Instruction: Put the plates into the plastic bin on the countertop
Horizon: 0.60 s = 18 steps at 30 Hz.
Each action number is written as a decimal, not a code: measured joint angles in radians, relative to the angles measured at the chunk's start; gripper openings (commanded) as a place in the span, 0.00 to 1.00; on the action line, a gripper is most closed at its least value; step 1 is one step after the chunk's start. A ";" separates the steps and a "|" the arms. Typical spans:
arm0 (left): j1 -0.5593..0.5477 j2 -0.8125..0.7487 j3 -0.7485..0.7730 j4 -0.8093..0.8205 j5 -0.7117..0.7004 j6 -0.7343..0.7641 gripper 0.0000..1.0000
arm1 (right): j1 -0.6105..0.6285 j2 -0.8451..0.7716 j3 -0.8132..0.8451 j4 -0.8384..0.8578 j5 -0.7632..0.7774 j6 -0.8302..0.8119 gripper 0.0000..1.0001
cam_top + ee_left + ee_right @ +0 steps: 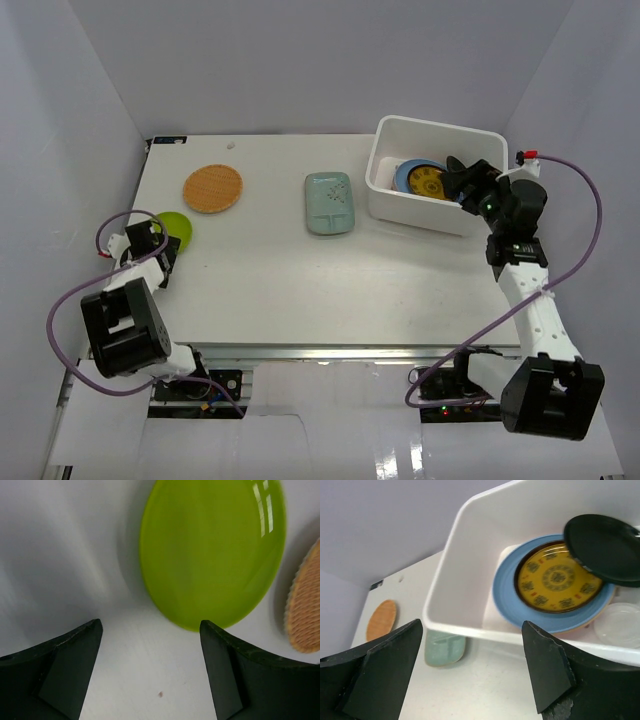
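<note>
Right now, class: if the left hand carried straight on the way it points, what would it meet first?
The open left hand faces the lime green plate lying on the countertop; it would probably meet that plate's near rim first, though depth is unclear.

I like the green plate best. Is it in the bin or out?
Out. The lime green plate lies on the countertop, far left of the plastic bin.

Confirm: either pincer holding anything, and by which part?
Nothing held. Left pincer open, just short of the lime green plate. Right pincer open at the plastic bin; black plate inside, clear of it.
</note>
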 measured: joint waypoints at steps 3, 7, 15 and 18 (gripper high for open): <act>0.016 0.074 0.035 0.058 0.035 -0.001 0.80 | 0.010 -0.068 -0.072 0.049 -0.085 0.023 0.85; 0.027 0.156 0.076 0.121 0.069 -0.001 0.64 | 0.051 -0.121 -0.158 0.077 -0.167 0.042 0.84; 0.028 0.224 0.093 0.173 0.087 0.016 0.07 | 0.315 -0.161 -0.246 0.073 -0.192 0.037 0.84; 0.034 0.220 0.098 0.193 0.102 0.027 0.00 | 0.348 -0.169 -0.246 0.073 -0.181 0.038 0.83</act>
